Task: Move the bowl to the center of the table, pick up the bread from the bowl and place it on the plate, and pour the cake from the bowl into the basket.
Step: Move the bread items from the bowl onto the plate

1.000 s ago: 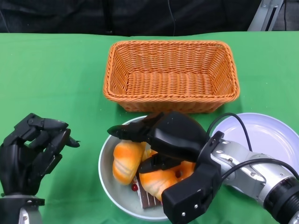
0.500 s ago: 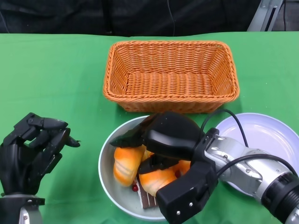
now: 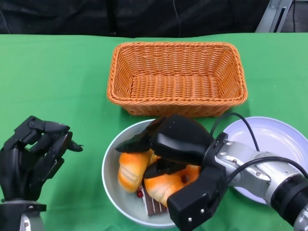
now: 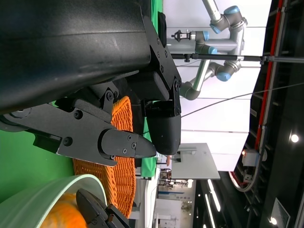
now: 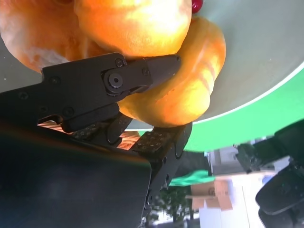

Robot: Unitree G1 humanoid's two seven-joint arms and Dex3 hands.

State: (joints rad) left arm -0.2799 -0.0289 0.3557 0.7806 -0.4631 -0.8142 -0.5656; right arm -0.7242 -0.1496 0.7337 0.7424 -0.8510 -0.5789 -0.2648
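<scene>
The pale green bowl sits near the table's front, just before the basket. It holds at least three orange bread rolls and a chocolate cake slice with a red cherry. My right hand reaches down into the bowl. In the right wrist view its fingers close from both sides on one bread roll, which lies against the bowl. My left hand rests at the front left, fingers curled in, holding nothing. The white plate lies to the bowl's right, partly under my right forearm.
The wicker basket stands behind the bowl with nothing in it. Green cloth covers the table. A dark backdrop runs along the far edge. In the left wrist view the basket and the bowl's rim show beyond my left fingers.
My right hand has sunk a little lower into the bowl and drawn its fingers in on the bread. The bowl, basket and left hand have stayed put.
</scene>
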